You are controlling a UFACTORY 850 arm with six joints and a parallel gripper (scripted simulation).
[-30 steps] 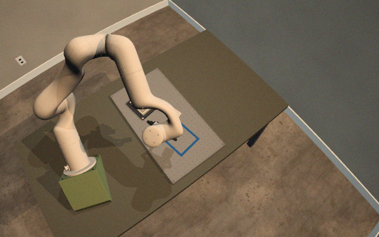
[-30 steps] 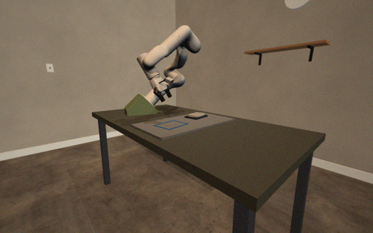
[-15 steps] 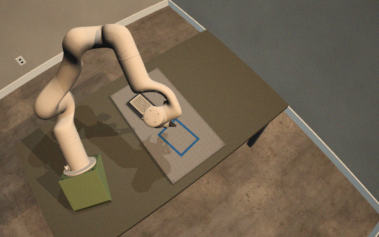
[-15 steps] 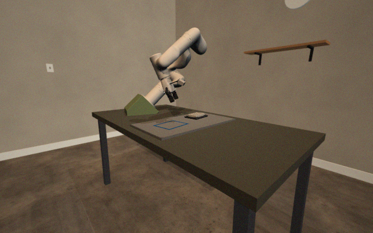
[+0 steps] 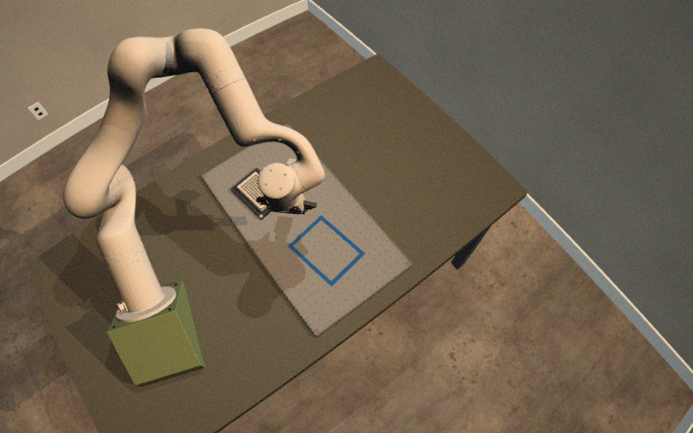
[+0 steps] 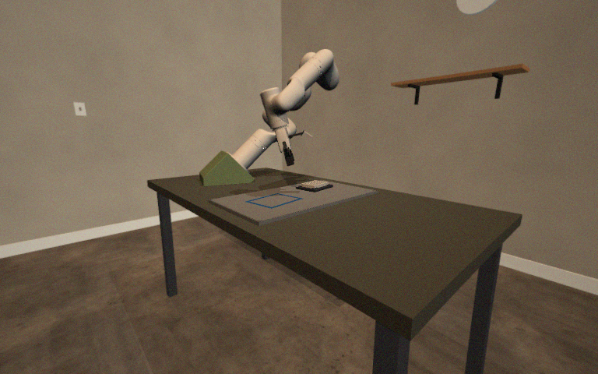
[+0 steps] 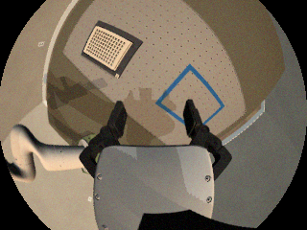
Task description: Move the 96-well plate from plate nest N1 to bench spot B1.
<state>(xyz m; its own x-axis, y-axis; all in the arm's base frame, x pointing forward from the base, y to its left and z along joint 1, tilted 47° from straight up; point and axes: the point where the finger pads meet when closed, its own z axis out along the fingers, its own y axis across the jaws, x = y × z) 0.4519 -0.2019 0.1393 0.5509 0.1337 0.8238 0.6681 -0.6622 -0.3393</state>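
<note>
A dark olive rectangular worktop [image 6: 396, 229] on dark legs carries a flat grey perforated deck panel [image 5: 357, 285]; a cream six-joint arm [image 5: 240, 102] rises from a green block pedestal [image 5: 152, 352] at one corner and bends over the deck; a blue taped rectangular outline [image 5: 327, 250] lies on the panel, nothing inside it; the pale 96-well plate [image 7: 106, 46] sits flat in its black plate nest [image 7: 130, 57], near the outline; the black hand [image 7: 153, 118] hangs above the deck, fingers fully apart, gripping nothing.
</note>
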